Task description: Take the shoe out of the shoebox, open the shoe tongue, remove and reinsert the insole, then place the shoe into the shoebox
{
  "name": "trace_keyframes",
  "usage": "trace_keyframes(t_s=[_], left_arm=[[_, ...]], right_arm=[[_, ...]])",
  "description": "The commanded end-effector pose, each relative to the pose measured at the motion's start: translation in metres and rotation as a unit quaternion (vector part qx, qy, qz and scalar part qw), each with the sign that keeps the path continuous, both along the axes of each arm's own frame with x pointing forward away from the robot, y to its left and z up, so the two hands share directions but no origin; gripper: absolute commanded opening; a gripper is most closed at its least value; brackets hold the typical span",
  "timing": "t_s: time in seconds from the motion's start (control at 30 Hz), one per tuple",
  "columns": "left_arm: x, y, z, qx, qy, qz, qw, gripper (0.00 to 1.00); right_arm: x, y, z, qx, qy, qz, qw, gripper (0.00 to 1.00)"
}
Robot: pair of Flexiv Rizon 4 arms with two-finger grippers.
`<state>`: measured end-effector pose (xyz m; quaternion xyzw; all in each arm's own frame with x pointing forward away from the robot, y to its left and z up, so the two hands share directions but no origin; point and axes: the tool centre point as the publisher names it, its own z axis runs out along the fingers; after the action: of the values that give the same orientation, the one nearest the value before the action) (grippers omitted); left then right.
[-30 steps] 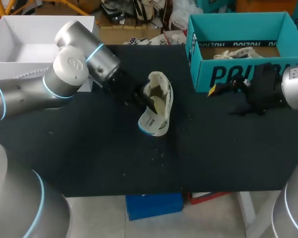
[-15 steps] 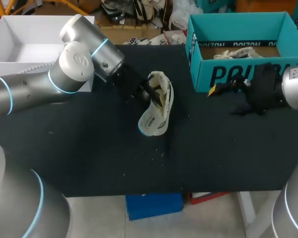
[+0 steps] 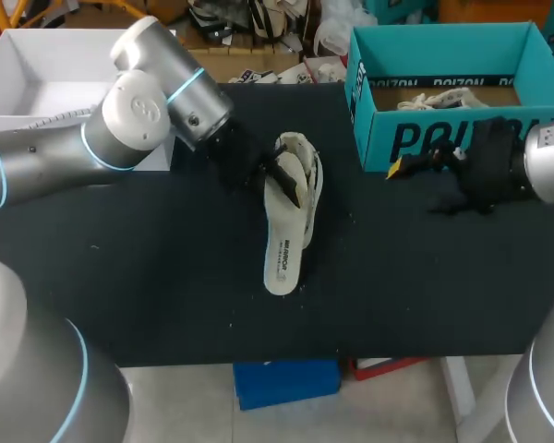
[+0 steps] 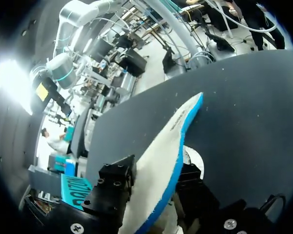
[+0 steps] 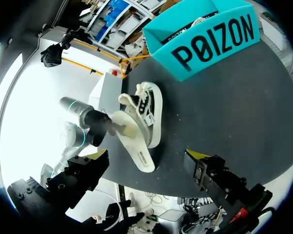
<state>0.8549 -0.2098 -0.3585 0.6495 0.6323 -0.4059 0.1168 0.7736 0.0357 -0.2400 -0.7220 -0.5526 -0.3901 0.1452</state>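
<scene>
A cream shoe (image 3: 307, 164) lies on its side mid-table, also seen in the right wrist view (image 5: 150, 105). Its white, blue-edged insole (image 3: 283, 251) sticks out of the shoe above the table, pointing at the table's front edge. My left gripper (image 3: 264, 175) is at the shoe's opening. In the left wrist view the insole (image 4: 161, 156) runs out between the parted black fingers of that gripper (image 4: 154, 187), and it looks open. My right gripper (image 3: 402, 168) hangs open and holds nothing in front of the teal shoebox (image 3: 425, 138). From its wrist view (image 5: 146, 168) it faces the shoe.
A white box (image 3: 83, 35) stands at the back left, behind my left arm. Laces and brown paper (image 3: 443, 97) lie inside the teal shoebox (image 5: 210, 44). Small crumbs dot the black table (image 3: 166, 277) around the shoe.
The left gripper's fingers have parted and it has drawn back a little. The insole, curled against the shoe before, now sticks straight out toward the front edge. The right arm has not moved.
</scene>
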Motion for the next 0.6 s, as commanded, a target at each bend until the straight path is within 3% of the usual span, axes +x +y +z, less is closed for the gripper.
trace_keyframes(t_s=[0.03,0.3,0.47,0.6], left_arm=[[-0.006,0.004,0.0,0.001,-0.005,0.008,1.0,0.0],[-0.006,0.007,0.007,-0.029,-0.038,0.025,0.999,0.0],[0.003,0.007,0.019,-0.115,-0.065,0.016,0.991,0.0],[0.006,0.002,0.03,-0.189,-0.085,-0.01,0.978,0.0]], right_arm=[[0.0,0.002,0.0,-0.001,0.0,-0.001,1.0,1.0],[0.0,0.002,0.0,-0.001,0.0,-0.001,1.0,1.0],[0.0,0.002,0.0,-0.001,0.0,-0.001,1.0,1.0],[0.011,0.007,-0.01,0.048,0.003,0.013,0.999,1.0]])
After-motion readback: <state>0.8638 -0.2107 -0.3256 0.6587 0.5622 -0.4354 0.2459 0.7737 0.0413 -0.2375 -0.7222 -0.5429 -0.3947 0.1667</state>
